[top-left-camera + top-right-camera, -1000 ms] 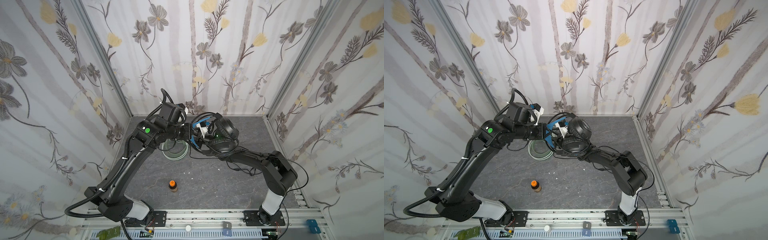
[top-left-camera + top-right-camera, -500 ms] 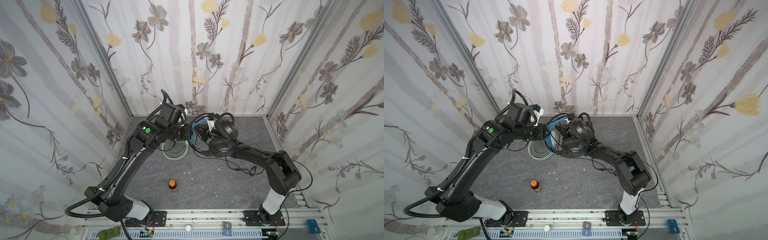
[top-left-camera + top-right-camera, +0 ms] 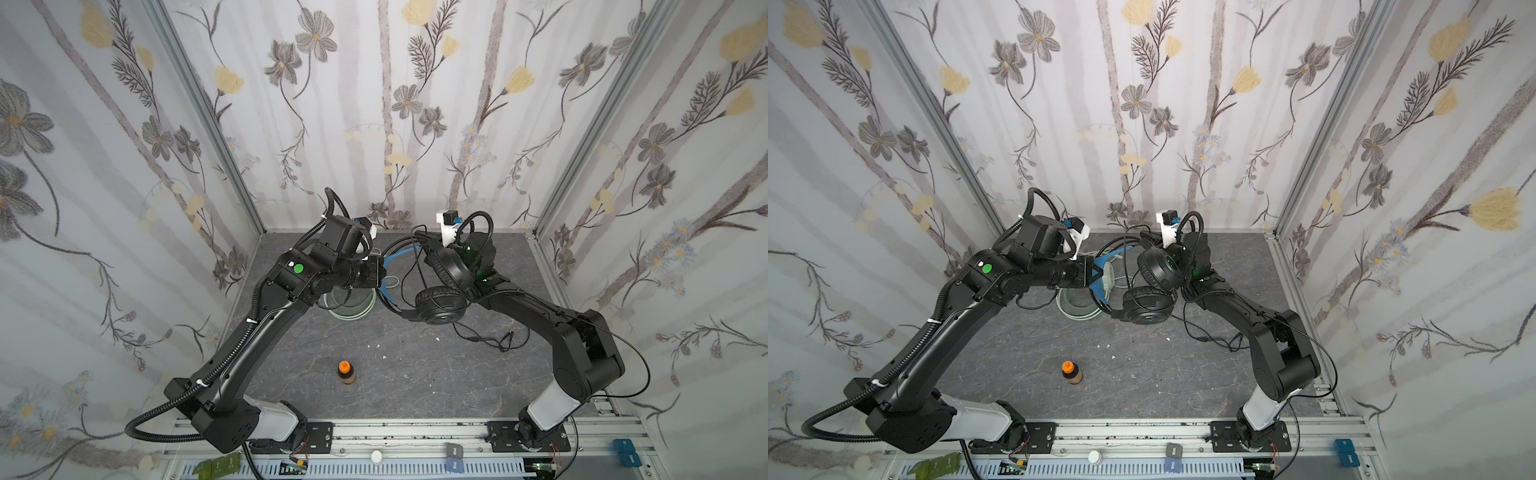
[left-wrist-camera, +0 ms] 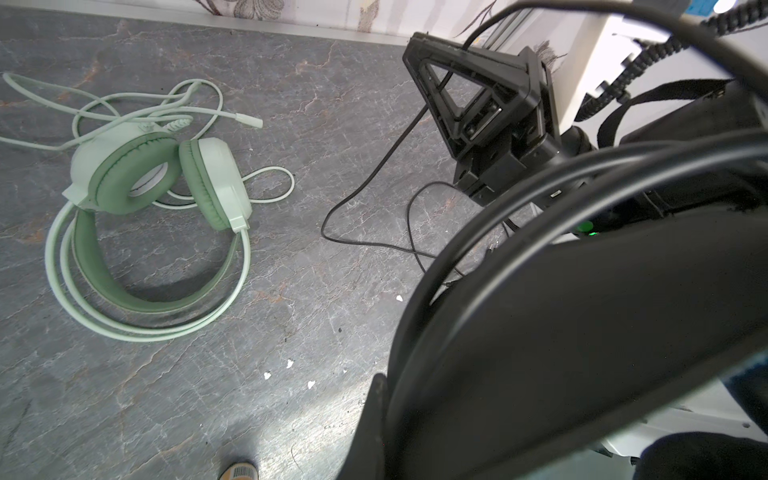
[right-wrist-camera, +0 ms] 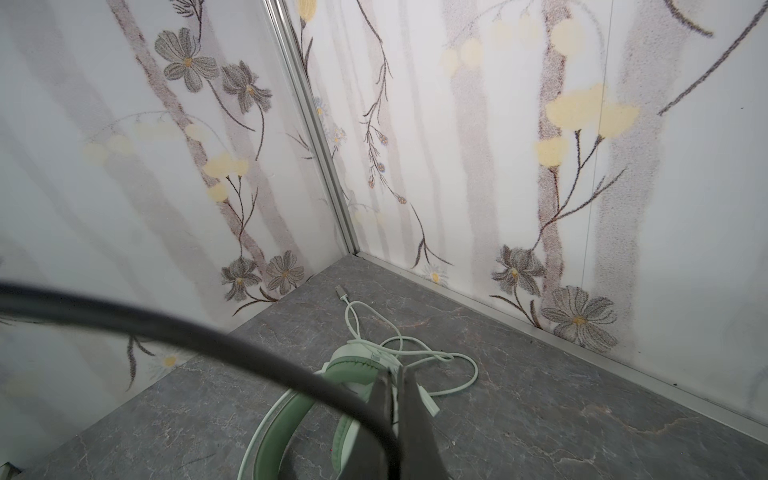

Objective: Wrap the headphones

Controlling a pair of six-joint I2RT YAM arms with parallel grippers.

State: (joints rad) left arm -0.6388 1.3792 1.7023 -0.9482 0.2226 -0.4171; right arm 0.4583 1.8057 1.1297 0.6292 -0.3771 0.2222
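Note:
The black headphones hang in the air between the arms, earcups toward the right arm, blue inner headband toward the left. My left gripper is shut on that headband, which fills the lower right of the left wrist view. My right gripper is raised near the back wall and shut on the black cable, which loops across the right wrist view into the closed jaws. The cable's free end lies on the table. The mint-green headphones lie flat below the left wrist, white cable loose beside them.
A small brown bottle with an orange cap stands near the table's front middle. Floral walls close in the back and both sides. A metal rail runs along the front edge. A few white specks dot the grey table.
My right gripper has shut on the black cable and drawn back toward the rear wall, away from the left gripper. The left arm still holds the headband in about the same place.

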